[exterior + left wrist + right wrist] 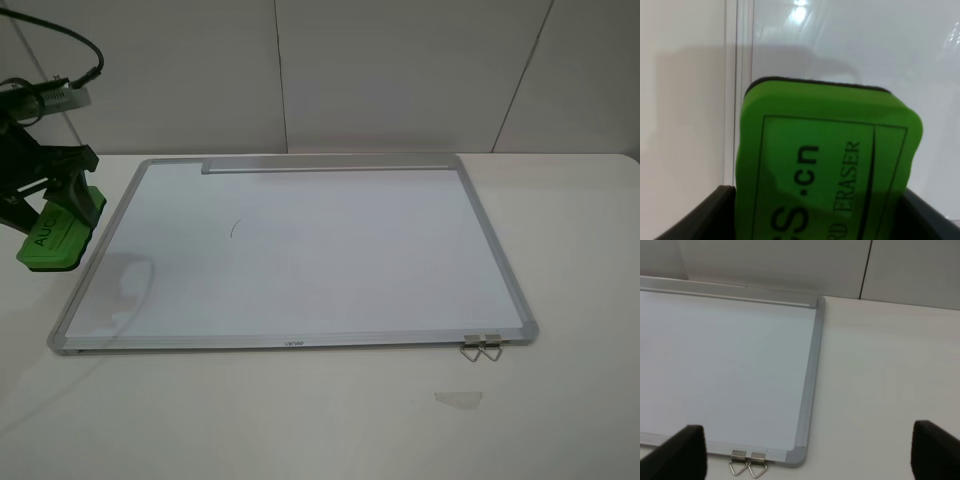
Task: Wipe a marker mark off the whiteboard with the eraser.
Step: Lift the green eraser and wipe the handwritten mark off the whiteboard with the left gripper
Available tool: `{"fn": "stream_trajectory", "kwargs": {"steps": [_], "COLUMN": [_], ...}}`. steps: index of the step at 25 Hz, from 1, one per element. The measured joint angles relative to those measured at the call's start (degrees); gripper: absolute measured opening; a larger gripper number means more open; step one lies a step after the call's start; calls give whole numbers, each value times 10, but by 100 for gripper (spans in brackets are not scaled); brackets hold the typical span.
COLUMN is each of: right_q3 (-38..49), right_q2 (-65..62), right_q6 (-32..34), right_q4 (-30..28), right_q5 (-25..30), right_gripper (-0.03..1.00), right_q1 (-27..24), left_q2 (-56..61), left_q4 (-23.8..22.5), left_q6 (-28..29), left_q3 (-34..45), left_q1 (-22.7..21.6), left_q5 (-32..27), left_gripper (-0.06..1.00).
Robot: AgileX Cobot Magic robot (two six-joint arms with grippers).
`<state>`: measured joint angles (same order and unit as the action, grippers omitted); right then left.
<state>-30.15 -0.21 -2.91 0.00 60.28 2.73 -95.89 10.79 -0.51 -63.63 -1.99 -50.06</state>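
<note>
The whiteboard [330, 260] lies flat on the table, its grey tray strip [330, 165] along the far edge. The marker mark [234, 229], a short dark curved stroke, sits left of the board's middle. My left gripper [58, 195] is shut on the green eraser [58, 232], held tilted just outside the board's left frame, well left of the mark. The left wrist view shows the eraser [830, 160] between dark fingers [705, 217], with the whiteboard [850, 50] beyond. My right gripper [807, 452] is open, held back from the near right corner of the whiteboard [730, 365]; it is outside the exterior high view.
Two metal clips [482, 346] hang on the board's near edge at the right, and the clips [747, 462] also show in the right wrist view. A pale scrap of tape [458, 399] lies on the table in front of them. A wall stands behind the table.
</note>
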Motion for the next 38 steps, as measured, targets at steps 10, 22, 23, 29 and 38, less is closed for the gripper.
{"fn": "stream_trajectory", "kwargs": {"steps": [10,22,23,29,38], "right_q3": [0,0,0,0,0], "right_q2": [0,0,0,0,0], "right_q6": [0,0,0,0,0], "right_q4": [0,0,0,0,0], "right_q5": [0,0,0,0,0], "right_gripper": [82,82,82,82,82], "right_q1": [0,0,0,0,0], "left_q2": [-33,-243,-261,-381,-433], "left_q4": [11,-44,-46,-48,-70], "left_q6": [-33,-4,0,12,13], "left_q3": [-155,-378,-399,-505,-513], "left_q1": [26,200,213,273,291], "left_q5": [-88,-143,-150,-185,-185], "left_gripper": [61,61,61,61,61]}}
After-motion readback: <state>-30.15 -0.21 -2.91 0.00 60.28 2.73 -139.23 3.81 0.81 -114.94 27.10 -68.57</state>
